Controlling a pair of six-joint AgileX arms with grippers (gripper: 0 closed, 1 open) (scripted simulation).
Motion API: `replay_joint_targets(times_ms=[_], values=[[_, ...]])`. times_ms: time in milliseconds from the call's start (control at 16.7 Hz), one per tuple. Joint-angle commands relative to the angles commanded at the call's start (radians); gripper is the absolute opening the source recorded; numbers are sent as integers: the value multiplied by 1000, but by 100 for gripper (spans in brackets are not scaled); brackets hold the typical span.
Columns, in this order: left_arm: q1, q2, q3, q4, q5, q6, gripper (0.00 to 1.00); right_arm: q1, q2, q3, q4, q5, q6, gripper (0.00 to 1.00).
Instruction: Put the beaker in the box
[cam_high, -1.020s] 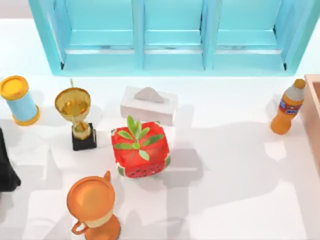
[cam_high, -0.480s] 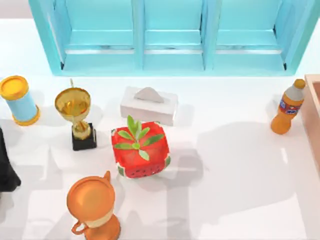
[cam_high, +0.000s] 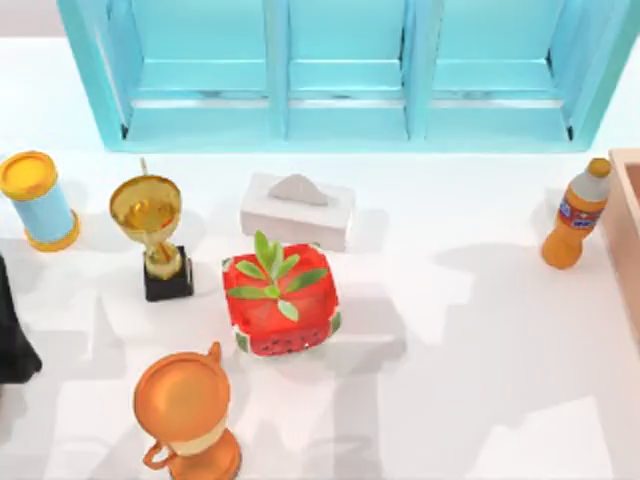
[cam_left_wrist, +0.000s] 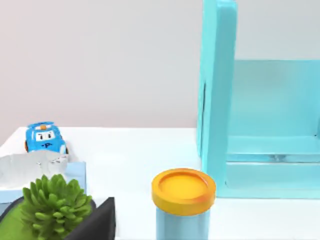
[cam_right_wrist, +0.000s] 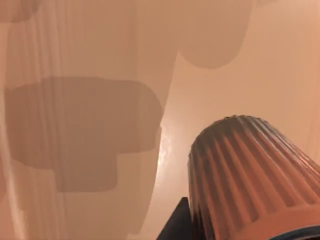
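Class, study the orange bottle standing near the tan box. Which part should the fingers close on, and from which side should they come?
Probably best to grip the orange bottle around its wide body, below the narrow neck. It stands upright, so bring the fingers in level from the top view's left, since the box wall stands close on its right.

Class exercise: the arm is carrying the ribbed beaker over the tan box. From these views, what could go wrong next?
1. The right wrist view shows the beaker tilted, close to the camera, above the box floor; released from there it may land on its side.
2. The box sits at the table's right edge beside the orange bottle; an arm swinging back out could knock the bottle over.
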Motion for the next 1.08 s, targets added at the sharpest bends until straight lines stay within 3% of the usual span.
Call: replay_joint_targets(times_ms=[240, 1020, 1080], values=[[0, 0, 0, 0, 0, 0, 100, 0, 0, -11, 11, 0, 0, 0], [0, 0, 0, 0, 0, 0, 100, 0, 0, -11, 11, 0, 0, 98], [0, 0, 0, 0, 0, 0, 100, 0, 0, -11, 11, 0, 0, 100]])
